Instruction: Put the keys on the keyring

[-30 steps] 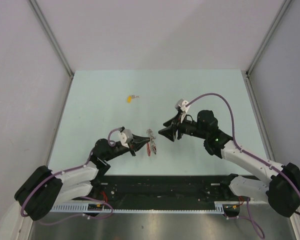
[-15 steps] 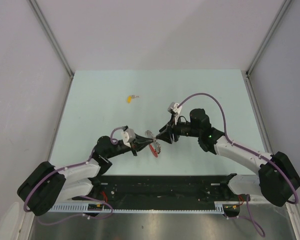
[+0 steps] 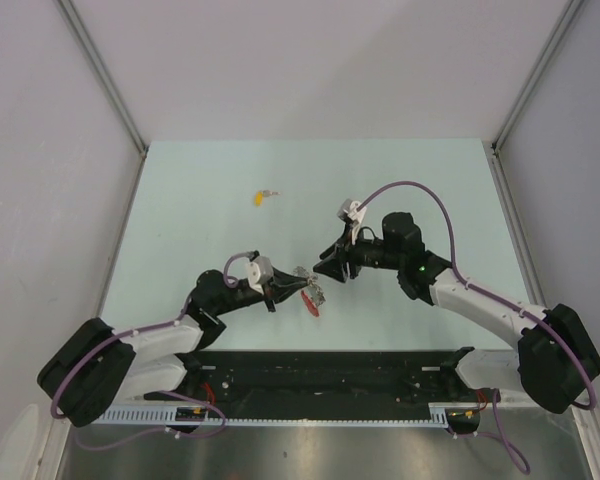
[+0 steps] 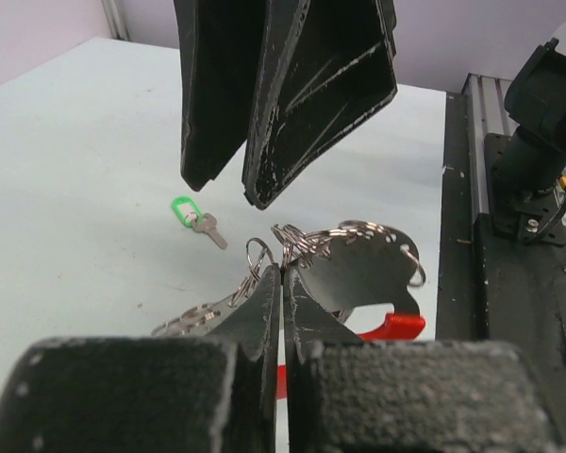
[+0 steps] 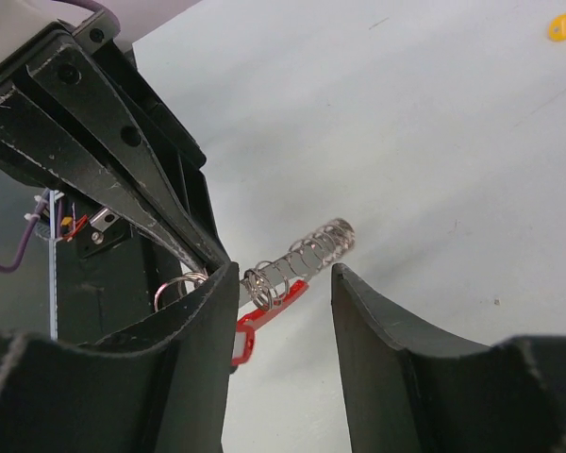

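- The yellow key point(image 3: 259, 197) lies flat on the worktop point(image 3: 190, 230), well apart from the keyring point(image 3: 308, 291), off to its far-left side.
- The left end effector point(image 4: 281, 276) has its jaws pressed together, clamped on the keyring's metal rings near its middle.
- The keyring sits between the two end effectors. Its coiled rings stick out to the right, and its red band point(image 4: 392, 327) is on the near side.
- The green key point(image 4: 192, 216), seen from the left wrist, lies on the worktop near the keyring but not touching it.
- The right end effector point(image 5: 283, 276) has its jaws apart. They stop just short of the keyring without visible contact and hold nothing.
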{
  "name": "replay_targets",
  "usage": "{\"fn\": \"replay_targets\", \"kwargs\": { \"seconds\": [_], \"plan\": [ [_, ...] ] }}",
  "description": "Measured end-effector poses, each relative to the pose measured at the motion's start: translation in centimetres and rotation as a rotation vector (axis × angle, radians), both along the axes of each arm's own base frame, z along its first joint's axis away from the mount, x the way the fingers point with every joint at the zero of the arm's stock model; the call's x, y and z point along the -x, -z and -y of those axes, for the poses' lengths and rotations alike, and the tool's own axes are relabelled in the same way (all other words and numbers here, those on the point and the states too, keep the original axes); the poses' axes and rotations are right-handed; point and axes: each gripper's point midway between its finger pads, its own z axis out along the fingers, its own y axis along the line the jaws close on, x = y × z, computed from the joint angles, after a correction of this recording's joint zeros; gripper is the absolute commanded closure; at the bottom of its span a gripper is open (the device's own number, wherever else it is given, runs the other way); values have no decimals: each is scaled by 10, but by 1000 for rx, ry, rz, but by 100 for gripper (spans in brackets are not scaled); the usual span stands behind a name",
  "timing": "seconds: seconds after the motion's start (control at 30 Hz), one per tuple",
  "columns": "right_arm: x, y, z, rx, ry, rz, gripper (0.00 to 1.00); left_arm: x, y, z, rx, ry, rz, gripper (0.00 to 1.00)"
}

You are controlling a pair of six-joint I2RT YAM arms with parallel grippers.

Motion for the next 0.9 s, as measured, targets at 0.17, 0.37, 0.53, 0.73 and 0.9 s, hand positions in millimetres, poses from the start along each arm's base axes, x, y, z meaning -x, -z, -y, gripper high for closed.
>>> {"fn": "replay_targets", "kwargs": {
  "seconds": [0.17,0.37,0.53,0.73,0.9],
  "plan": [
    [3,1,0,3,-16,-2,54,1,5,1,-11,11,-12,100],
    [8,9,-1,29,-50,-13,55,-1,1,3,-6,14,-6,100],
    [14,23,0,73,-73,-33,54,-1,3,4,-9,14,-11,99],
    [17,29,3,102,-84,-30,53,-2,0,4,1,8,-10,100],
    [21,27,5,107,-94,-21,53,-5,-6,3,25,-10,-8,100]
  ]
}}
